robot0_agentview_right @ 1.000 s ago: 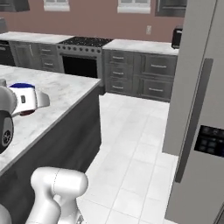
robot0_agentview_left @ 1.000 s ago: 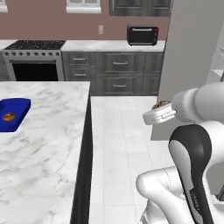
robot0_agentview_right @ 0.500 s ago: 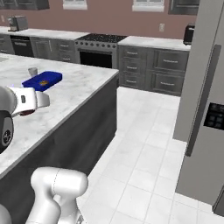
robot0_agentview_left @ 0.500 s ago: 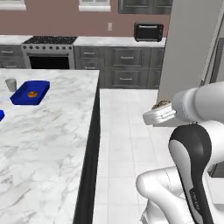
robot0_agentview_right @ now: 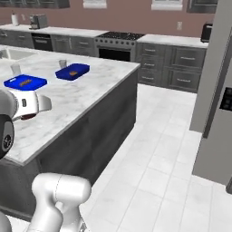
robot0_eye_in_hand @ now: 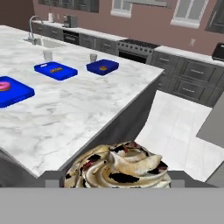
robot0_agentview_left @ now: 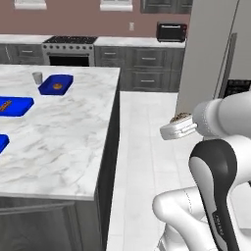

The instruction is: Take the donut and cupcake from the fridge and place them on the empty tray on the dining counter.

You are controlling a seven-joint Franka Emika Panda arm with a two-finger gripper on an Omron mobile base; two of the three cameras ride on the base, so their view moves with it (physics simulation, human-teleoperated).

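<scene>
The gripper [robot0_agentview_left: 182, 119] is pinching the cupcake [robot0_eye_in_hand: 117, 168], a swirled cream and dark chocolate mound, above the white tiled floor just right of the counter [robot0_eye_in_hand: 83, 109], a veined white marble slab with a dark base. The donut [robot0_eye_in_hand: 3, 85], a pink ring, lies on the flat blue tray [robot0_eye_in_hand: 17, 95] at the counter's left. Two smaller blue trays with brownish pastries lie farther back. The grey fridge [robot0_agentview_right: 217, 81] stands at right.
</scene>
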